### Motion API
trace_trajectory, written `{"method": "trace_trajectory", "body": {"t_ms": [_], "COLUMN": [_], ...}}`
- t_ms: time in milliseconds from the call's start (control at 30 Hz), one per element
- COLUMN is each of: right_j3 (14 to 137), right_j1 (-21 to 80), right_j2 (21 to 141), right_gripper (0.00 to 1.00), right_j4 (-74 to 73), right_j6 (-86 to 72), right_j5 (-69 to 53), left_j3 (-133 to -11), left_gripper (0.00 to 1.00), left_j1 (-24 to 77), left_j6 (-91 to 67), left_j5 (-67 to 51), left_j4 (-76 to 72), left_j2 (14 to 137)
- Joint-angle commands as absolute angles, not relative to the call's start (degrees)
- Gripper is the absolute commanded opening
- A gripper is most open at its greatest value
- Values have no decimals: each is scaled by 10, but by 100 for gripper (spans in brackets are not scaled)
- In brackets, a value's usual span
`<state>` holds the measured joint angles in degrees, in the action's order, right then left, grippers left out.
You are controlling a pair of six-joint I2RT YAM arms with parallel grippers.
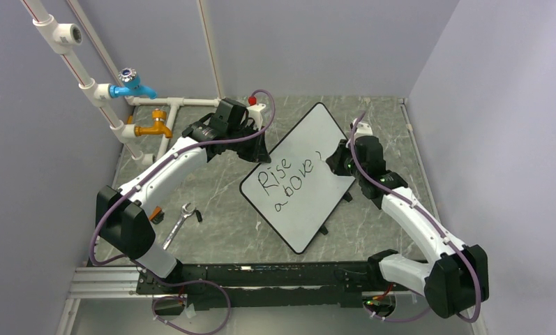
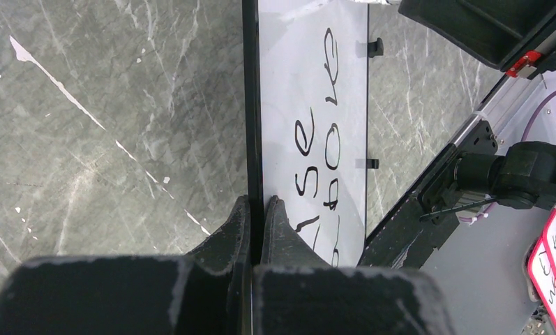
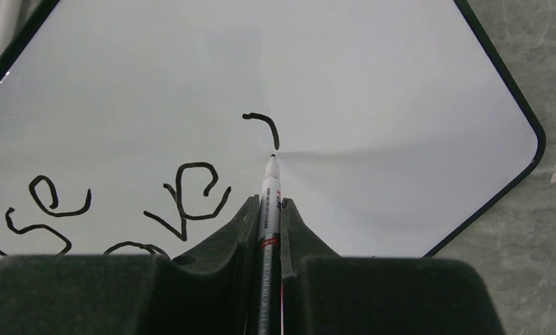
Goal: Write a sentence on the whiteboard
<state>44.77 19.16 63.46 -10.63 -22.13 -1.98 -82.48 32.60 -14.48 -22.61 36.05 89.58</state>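
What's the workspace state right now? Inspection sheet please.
Surface: grey marbled table.
Job's things: whiteboard set diagonally; sentence reads "Rise above" plus one more stroke; marker tip at the board.
Clutter: wrench near the left arm's base.
Grippers: left gripper shut on whiteboard rim; right gripper shut on marker.
Cables: purple cables run along both arms.
Surroundings: white pipes with blue tap and orange tap at left; lilac walls.
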Motion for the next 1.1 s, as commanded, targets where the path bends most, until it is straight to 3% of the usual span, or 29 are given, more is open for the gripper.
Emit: {"method": "trace_trajectory", "body": {"t_ms": [0,600,1067], "right_j3": [477,526,520], "right_j1": [192,192,191], "right_j2": [611,681,695], "right_gripper": [0,0,0], "right_j4": [-109,-41,-43], "right_j6": [-225,-263,-255], "right_j5": [-15,-97,-63], "left_j3": [-831,-828,-828], "left_gripper": [0,0,0], "left_j1": [333,333,334], "left_j6": [-115,-116,-114], "left_j5": [-203,-202,-198], "left_j4": [353,352,352], "left_j2": [884,878,882]}}
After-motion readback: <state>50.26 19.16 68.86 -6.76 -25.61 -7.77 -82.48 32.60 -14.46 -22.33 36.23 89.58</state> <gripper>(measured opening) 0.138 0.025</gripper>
